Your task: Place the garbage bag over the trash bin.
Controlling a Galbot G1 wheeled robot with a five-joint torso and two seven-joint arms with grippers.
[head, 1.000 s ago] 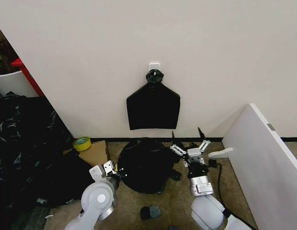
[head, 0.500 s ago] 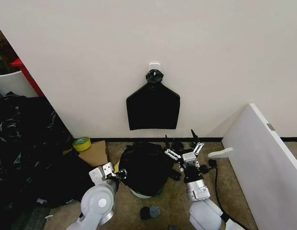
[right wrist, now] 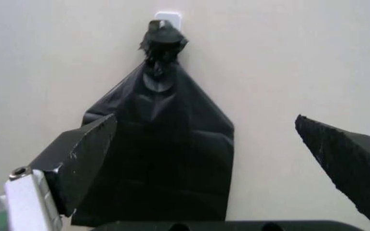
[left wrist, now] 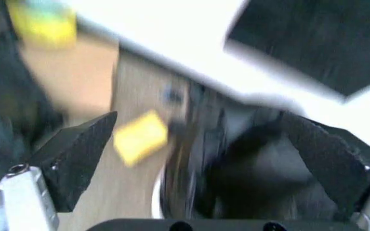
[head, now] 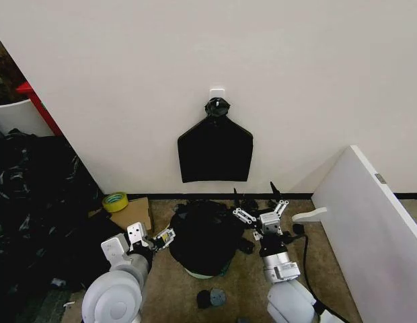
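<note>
The garbage bag (head: 205, 232), black and crinkly, lies draped over the trash bin, whose pale rim (head: 194, 272) peeks out beneath its near edge. My left gripper (head: 161, 239) sits just left of the bag, open and holding nothing. In the left wrist view its gripper (left wrist: 201, 120) is spread wide, with the bag (left wrist: 256, 183) and the bin's white rim (left wrist: 156, 192) ahead of it. My right gripper (head: 254, 192) stands open at the bag's right side, pointing up at the wall. In the right wrist view its gripper (right wrist: 204, 120) is also wide apart.
A flat black bag (head: 215, 151) hangs from a white hook (right wrist: 167, 18) on the wall. A white board (head: 370, 229) leans at the right. A yellow tape roll (head: 115, 200) and cardboard (head: 131, 214) lie left, beside heaped black bags (head: 40, 202). Dark scraps (head: 210, 297) lie nearby.
My left arm has pulled back to the left and its gripper now stands clear of the bag. The bag has settled narrower over the bin. The right gripper shifted left.
</note>
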